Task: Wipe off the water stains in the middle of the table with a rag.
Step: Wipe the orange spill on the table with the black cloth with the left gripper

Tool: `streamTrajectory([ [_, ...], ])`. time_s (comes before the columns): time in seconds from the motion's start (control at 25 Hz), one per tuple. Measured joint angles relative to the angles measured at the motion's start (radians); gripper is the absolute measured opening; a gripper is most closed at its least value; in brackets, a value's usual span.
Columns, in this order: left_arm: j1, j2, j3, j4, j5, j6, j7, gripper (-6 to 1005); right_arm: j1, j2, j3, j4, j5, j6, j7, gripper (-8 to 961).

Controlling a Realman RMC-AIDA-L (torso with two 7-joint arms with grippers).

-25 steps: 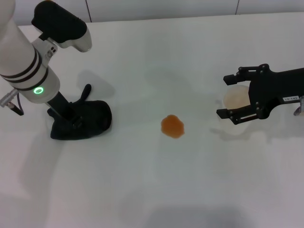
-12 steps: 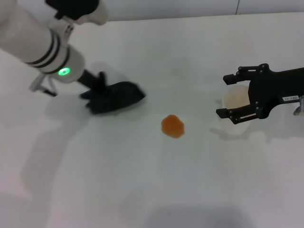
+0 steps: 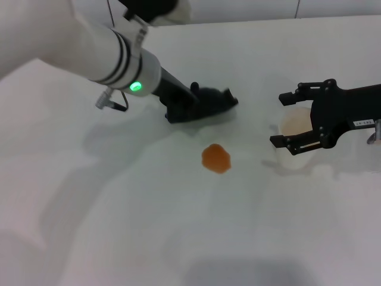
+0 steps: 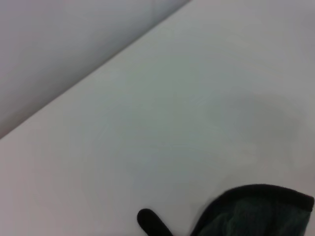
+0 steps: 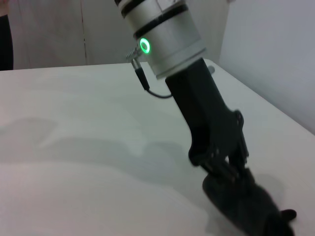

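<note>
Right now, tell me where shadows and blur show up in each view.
Head view: the left gripper and rag are slightly motion-blurred, and soft arm shadows fall on the table around the sharp orange stain. Left wrist view: soft focus, faint grey shadow. Right wrist view: broad arm shadows cross the tabletop.

This looks like a robot test room or lab, not a home. A broad, plain white bench (image 3: 178, 238) fills nearly the whole head view, bare of household clutter. Behind its far edge runs a pale wall (image 3: 250, 9) split by thin vertical seams, like panelling. The right wrist view shows more of the same plain light wall (image 5: 266, 44), and a white arm segment with a lit green ring light (image 5: 144, 45).
</note>
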Motion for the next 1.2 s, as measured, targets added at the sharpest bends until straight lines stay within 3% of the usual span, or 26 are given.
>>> streamTrajectory([
  [0.44, -0.009, -0.002, 0.165, -0.049, -0.049, -0.068, 0.06, 131, 0.0, 0.0, 0.0, 0.001, 0.0, 0.001, 0.0, 870],
  [0.92, -0.004, -0.004, 0.255, -0.018, -0.06, -0.073, 0.131, 129, 0.0, 0.0, 0.004, 0.005, 0.0, 0.003, 0.0, 870],
  [1.2, 0.003, -0.005, 0.273, 0.029, -0.086, -0.014, 0.162, 130, -0.001, -0.001, 0.009, 0.005, 0.0, 0.003, 0.0, 870],
])
